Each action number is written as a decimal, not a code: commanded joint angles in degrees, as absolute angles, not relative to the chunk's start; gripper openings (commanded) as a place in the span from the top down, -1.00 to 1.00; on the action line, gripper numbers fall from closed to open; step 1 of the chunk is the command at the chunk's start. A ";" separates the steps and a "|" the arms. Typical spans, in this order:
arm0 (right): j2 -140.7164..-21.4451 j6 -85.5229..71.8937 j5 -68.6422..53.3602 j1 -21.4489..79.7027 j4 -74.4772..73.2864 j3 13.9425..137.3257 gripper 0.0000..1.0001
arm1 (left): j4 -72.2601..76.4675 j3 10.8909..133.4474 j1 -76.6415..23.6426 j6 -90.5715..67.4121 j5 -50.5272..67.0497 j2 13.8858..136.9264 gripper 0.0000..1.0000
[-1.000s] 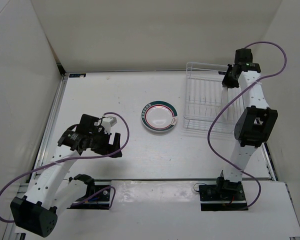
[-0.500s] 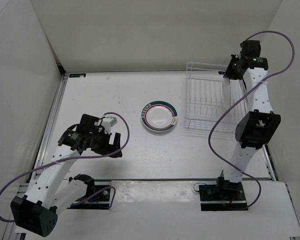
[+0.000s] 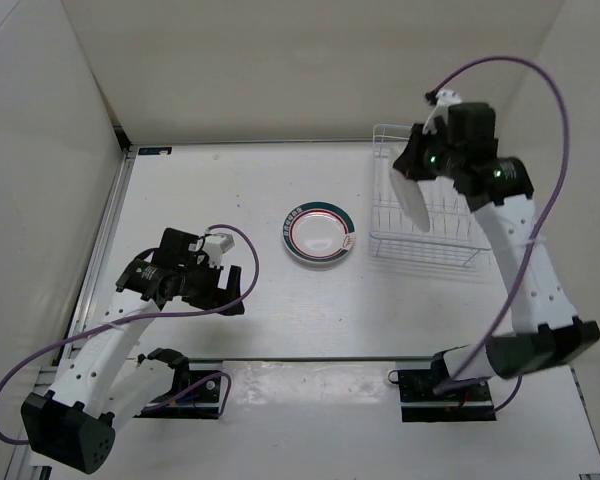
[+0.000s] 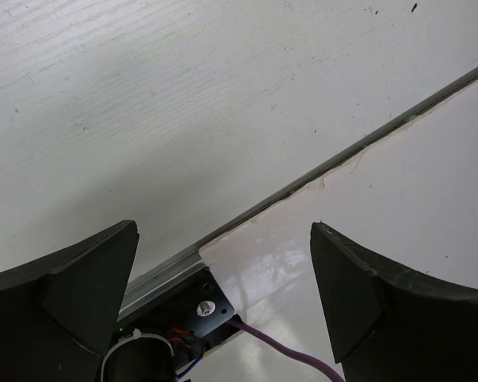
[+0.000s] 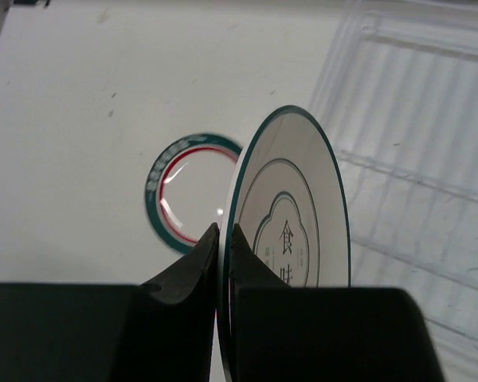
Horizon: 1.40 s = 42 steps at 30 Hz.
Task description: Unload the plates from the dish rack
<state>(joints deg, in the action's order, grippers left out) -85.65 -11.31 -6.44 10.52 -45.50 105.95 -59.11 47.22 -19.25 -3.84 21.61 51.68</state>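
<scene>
My right gripper [image 3: 410,168] is shut on the rim of a white plate [image 3: 412,205] with a green rim. The plate hangs on edge over the left part of the white wire dish rack [image 3: 450,215]. In the right wrist view both fingers [image 5: 199,259] pinch the edge of this plate [image 5: 303,207], whose face shows printed characters. A second plate [image 3: 318,234] with green rim and red ring lies flat on the table left of the rack; it shows again as the flat plate [image 5: 175,195]. My left gripper [image 3: 237,290] stands open near the table's front left, holding nothing.
No plate stands in the part of the rack [image 5: 418,151] that the right wrist view shows. A purple cable [image 4: 287,354] and a black base mount [image 4: 187,314] lie under the left gripper [image 4: 223,228], beside the table's front seam. White walls close in the table.
The right arm has lifted from the rack's far right corner and swung left and forward, bringing the plate out on edge. The left arm has not moved.
</scene>
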 commanded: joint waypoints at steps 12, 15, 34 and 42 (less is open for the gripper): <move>-65.58 -10.81 19.03 51.30 -50.98 75.60 1.00 | -59.24 47.55 -19.34 -3.87 17.23 46.94 -1.00; -64.51 -12.74 24.17 56.06 -50.37 71.73 1.00 | -59.15 47.11 -19.42 -4.22 15.65 45.79 -1.00; -80.07 -24.08 42.01 72.60 -36.30 60.03 1.00 | -58.62 47.02 -19.34 -4.13 17.14 47.72 -1.00; -84.81 -32.43 42.27 73.91 -32.17 55.99 1.00 | -58.89 47.37 -19.42 -3.96 17.58 48.60 -1.00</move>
